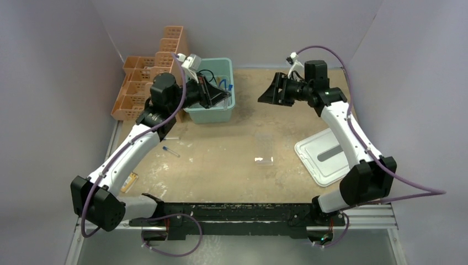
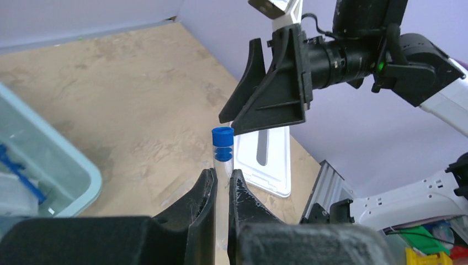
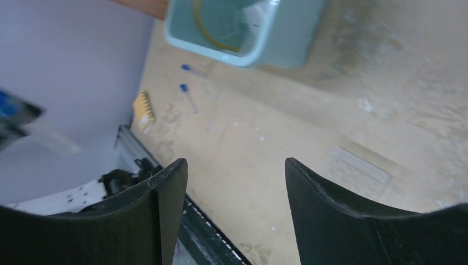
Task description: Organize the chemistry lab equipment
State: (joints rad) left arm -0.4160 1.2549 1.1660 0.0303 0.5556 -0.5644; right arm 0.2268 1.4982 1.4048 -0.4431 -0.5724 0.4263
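- Sand-coloured table [image 1: 232, 165] with purple-grey walls around it is my work place, and I judge the sorting to be only partly done.
- At the back stands a light blue bin [image 1: 209, 115]. Several items lie already inside it, though I cannot name them all.
- Near the middle of the table lies the clear tube rack [image 1: 265, 148], and it looks to have no tubes in it.
- At least one loose tube [image 1: 171, 150] with a blue cap waits on the table in front of the bin, well apart from the rack.
- My left arm reaches forward to the bin, and my right arm is lifted opposite to it.
- My left gripper [image 2: 222, 179] is closed tightly on a blue-capped clear tube [image 2: 223, 157], with the cap pointing away from the fingers.
- My right gripper [image 3: 234, 165] is wide open and holds nothing. It faces the left one, perhaps for a handover.
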